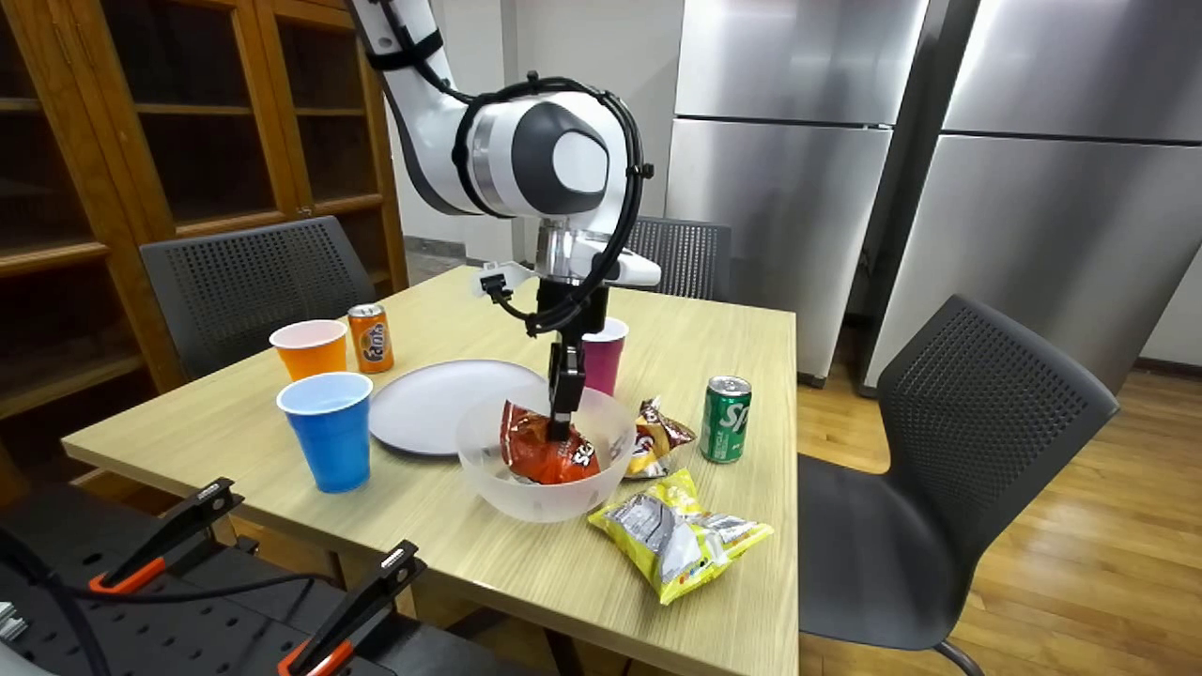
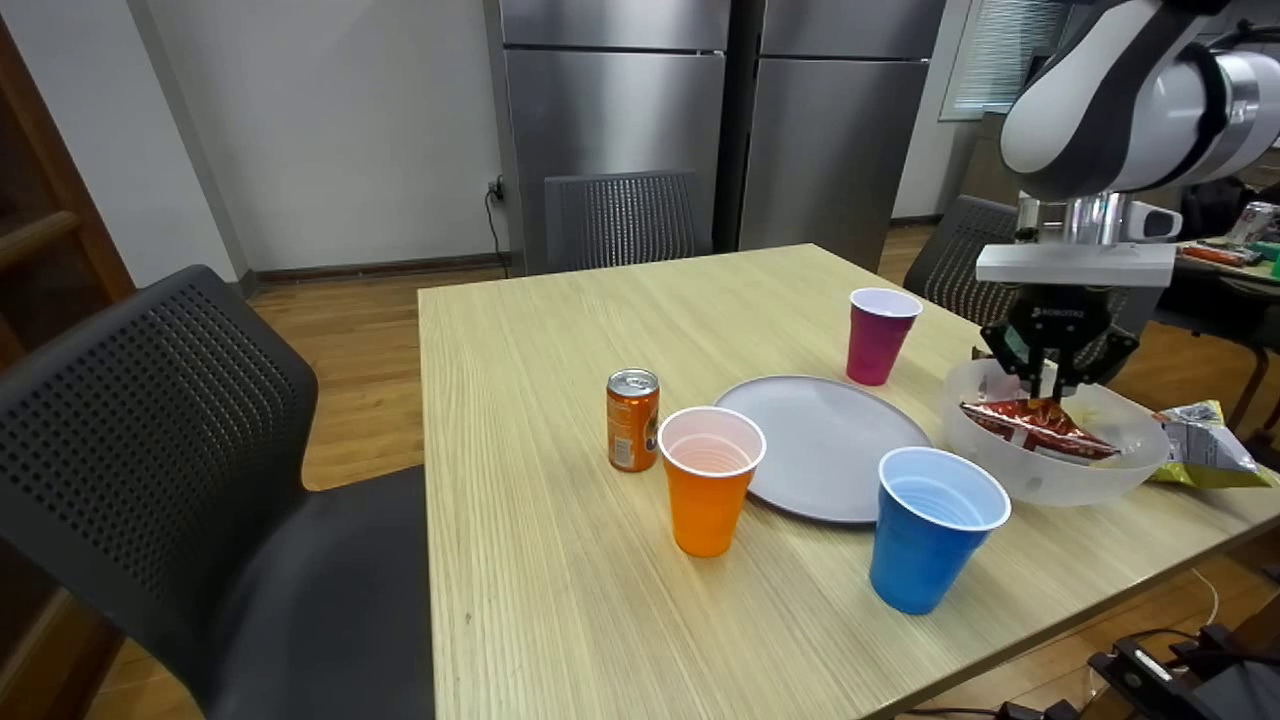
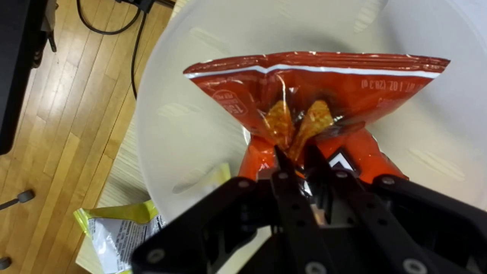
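With the gripper (image 3: 298,152) only slightly parted over the red chip bag (image 3: 315,83), creased between the tips inside the frosted bowl (image 1: 540,500); impossible to tell whether gripped. Resting, bowl and all, on the table (image 1: 451,540) between a yellow bag (image 1: 676,535) and a gray plate (image 1: 432,404), with an orange can (image 1: 373,338) farther off.

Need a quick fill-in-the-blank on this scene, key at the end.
1. Over the translucent bowl, the pincer is down at a chip bag coloured ____.
2. The soda can beside the orange cup carries the brand name ____.
3. In an exterior view, the other can, standing behind the bright yellow bag, is coloured ____.

Missing words: red; Fanta; green.
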Controlling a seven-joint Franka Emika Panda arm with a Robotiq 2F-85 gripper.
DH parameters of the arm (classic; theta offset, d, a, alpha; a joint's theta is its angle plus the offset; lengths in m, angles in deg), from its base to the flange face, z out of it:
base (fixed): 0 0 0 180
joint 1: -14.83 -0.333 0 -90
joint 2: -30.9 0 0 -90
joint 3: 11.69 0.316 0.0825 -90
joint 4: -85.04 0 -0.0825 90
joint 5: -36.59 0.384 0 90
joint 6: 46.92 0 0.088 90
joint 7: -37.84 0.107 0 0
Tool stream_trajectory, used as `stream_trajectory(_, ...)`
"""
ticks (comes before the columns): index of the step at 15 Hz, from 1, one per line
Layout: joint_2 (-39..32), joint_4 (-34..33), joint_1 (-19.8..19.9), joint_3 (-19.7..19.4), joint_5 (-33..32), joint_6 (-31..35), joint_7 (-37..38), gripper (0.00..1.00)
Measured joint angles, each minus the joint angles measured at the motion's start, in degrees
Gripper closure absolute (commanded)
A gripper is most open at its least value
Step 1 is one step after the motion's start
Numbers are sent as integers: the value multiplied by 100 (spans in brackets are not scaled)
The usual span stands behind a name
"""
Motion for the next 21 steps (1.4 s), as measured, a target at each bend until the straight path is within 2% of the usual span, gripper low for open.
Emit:
stream_trajectory(6, 130, 4, -22, 0, 0, 0, -1, 6)
stream_trajectory(7, 186, 11, -27, 0, 0, 0, -1, 2)
stream_trajectory(15, 741, 93, -30, -46, 0, 3, -5, 0)
stream_trajectory(21, 844, 63, 46, -137, 3, 20, -5, 0)
